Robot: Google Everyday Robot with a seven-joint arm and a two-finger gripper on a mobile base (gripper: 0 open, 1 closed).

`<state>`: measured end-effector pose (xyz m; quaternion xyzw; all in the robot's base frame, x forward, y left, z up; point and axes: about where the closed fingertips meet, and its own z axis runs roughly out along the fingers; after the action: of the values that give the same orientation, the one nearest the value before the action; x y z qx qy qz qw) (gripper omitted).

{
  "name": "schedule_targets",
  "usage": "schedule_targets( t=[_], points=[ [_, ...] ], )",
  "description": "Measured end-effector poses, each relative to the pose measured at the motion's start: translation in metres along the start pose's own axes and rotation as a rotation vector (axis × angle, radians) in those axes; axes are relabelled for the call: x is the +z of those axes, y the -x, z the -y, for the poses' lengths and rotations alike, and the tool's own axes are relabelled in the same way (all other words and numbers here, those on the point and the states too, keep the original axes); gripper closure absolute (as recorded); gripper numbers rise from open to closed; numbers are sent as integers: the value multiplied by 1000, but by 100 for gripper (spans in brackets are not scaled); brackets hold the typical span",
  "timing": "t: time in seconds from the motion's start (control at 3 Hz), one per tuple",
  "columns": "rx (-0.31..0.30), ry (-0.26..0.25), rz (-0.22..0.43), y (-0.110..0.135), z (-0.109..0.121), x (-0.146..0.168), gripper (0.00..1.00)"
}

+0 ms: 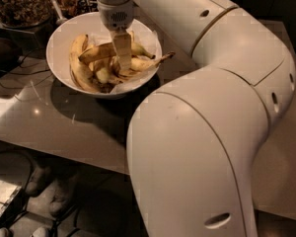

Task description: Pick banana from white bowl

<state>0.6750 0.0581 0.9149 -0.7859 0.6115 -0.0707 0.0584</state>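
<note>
White bowl (59,68) sits on the counter (64,127), toward 11 o'clock of the view. A dark jar of brown bits (17,4) stands just beyond it in the far left corner.

The bowl holds several bananas. The banana (99,51), taken as the longest, lies across the top of the pile from 9 to 3 o'clock, dark tip toward 3. Other bananas (81,70) curve beneath and beside it. One stem pokes over the rim at 3 o'clock.

Gripper (122,69) hangs straight down into the bowl's middle, reaching into the pile at the banana's midsection. Whether it has closed on anything: cannot tell.

Judged step: the grasp itself, at the bottom of the reach. The next move likely calls for a firm close across the banana's middle. Then a straight lift, slow enough that neighbouring fruit stays in the bowl.
</note>
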Motion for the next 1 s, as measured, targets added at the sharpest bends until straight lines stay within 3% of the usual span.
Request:
schedule_targets(
  t=[0.33, 1.0],
  points=[
    [-19, 8, -16, -4, 3, 6, 49],
    [-31, 16, -20, -8, 0, 8, 95]
  ],
)
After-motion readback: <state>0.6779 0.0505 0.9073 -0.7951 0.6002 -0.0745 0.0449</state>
